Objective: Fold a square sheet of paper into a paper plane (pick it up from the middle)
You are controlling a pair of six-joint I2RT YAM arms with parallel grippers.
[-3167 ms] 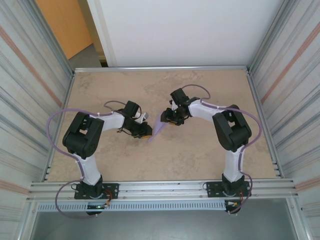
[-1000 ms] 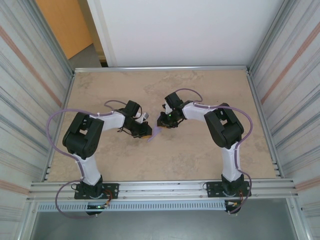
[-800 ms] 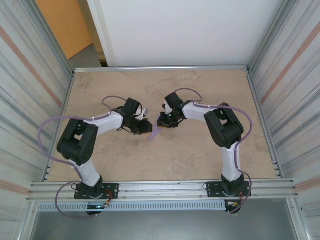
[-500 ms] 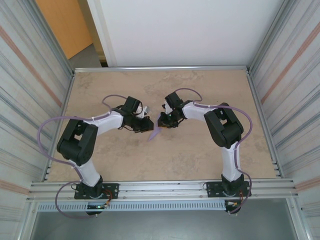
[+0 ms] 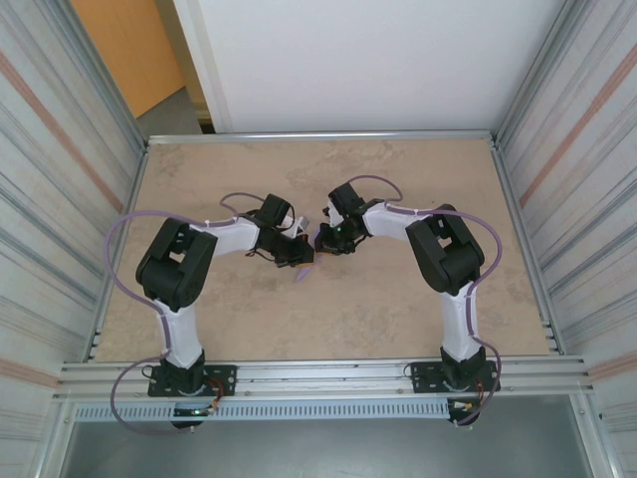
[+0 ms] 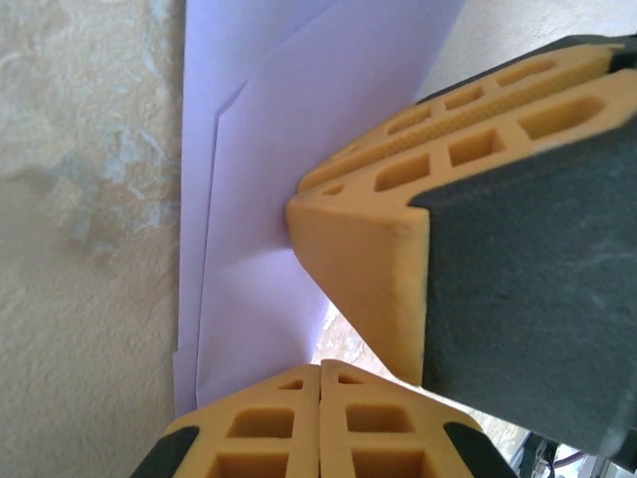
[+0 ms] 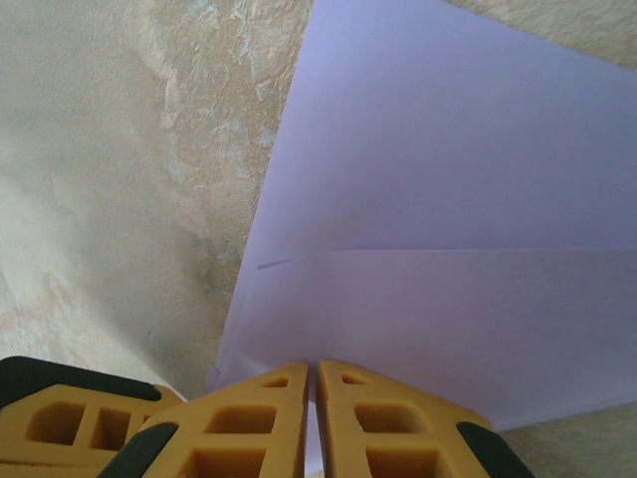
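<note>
One sheet of paper (image 5: 307,267), lilac and part-folded, sits approx. at the ctr of the table (image 5: 398,309), btwn the two tool heads. In the top view the left gripper (image 5: 298,255) reaches in from 9 o'clock and the right gripper (image 5: 326,242) from 2 o'clock.

**Hold state**
- Left gripper (image 6: 318,398): jaws closed, pads flush, w/ the tips over the sheet's (image 6: 259,199) edge, its near corner sticking out free.
- Right gripper (image 7: 311,398): jaws closed, clamped on the sheet's (image 7: 438,179) near edge. The sheet fans out toward 12–2 o'clock in the right wrist view.
- In the left wrist view, one right-gripper finger (image 6: 363,259) bears on the sheet at 3 o'clock, just beside the left tips.

**Reason for hold (judgement)**
- Thin paper has no stiffness. A pinch and closed tips set close together prob. keep the layers from sliding while a fold is set or the grip is passed over.
- An edge grip leaves the panel free, so the crease line stays visible.
- Whether the sheet is lifted or lies on the table: cannot tell.

**Count**
- Sheets: 1.
- Arms: 2; grippers: 2, both closed, at the same sheet.
- Creases: 1 in the right wrist view, running 9 to 3 o'clock.
- Layers: min. 2 overlapping in the left wrist view.
</note>
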